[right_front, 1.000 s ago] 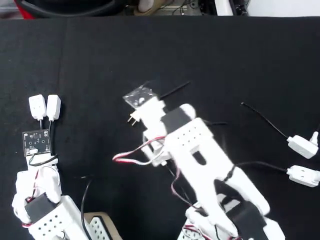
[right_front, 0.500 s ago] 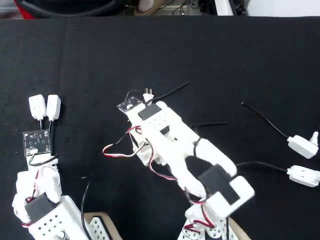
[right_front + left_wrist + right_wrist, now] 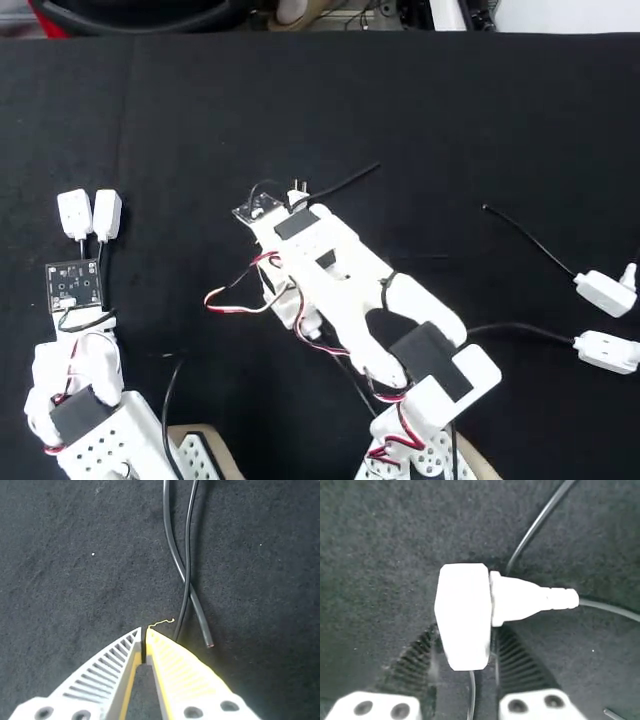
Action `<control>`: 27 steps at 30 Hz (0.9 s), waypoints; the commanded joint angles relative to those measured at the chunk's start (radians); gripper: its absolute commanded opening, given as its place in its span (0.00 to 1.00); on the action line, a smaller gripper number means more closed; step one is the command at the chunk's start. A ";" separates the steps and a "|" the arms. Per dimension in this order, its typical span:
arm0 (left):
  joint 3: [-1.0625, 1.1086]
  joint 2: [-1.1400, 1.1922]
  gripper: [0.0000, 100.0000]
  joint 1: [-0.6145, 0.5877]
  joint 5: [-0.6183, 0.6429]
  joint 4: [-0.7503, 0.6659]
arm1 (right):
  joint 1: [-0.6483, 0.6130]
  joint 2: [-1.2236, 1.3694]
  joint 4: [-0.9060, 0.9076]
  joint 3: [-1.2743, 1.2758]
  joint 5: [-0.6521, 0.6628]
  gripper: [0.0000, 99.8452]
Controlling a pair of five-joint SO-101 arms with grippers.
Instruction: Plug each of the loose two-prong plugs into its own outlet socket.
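Note:
My right gripper is closing on a white cable-end block with a plug in its side, with the plug's black cable trailing away. In the high view a loose plug lies at the tip of the right arm near the table's middle, its prongs pointing toward the far edge. Two white cable-end blocks lie side by side at the left, just beyond my left arm. My left gripper is shut and holds nothing, low over the cloth beside two crossing black cables.
Two more white cable-end pieces lie at the right edge, the farther one with a white plug in it. Their black cables run across the black cloth. Red and white servo wires loop out beside the right arm.
The right arm has swung its wrist round and dropped lower. The left arm has stayed still.

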 commanded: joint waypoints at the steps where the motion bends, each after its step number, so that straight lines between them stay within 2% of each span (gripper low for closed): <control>1: -0.001 -0.003 0.03 0.010 -0.006 -0.005 | -0.006 -0.027 0.012 -0.045 0.015 0.01; 5: -0.001 -0.003 0.03 0.010 -0.006 -0.005 | 0.003 -0.125 0.094 -0.045 0.017 0.01; 9: -0.001 -0.003 0.03 0.010 -0.006 -0.005 | 0.101 -0.286 0.187 -0.051 0.075 0.01; 12: -0.001 -0.003 0.03 0.010 -0.006 -0.005 | 0.255 -0.395 0.267 -0.070 0.146 0.01; 17: -0.001 -0.003 0.03 0.010 -0.006 -0.005 | 0.605 -0.492 0.334 -0.131 0.339 0.01; 22: -0.001 -0.003 0.03 0.010 -0.006 -0.005 | 0.921 -0.478 0.302 -0.213 0.517 0.01; 27: -0.001 -0.003 0.03 0.010 -0.006 -0.005 | 1.131 -0.331 0.212 -0.331 0.580 0.01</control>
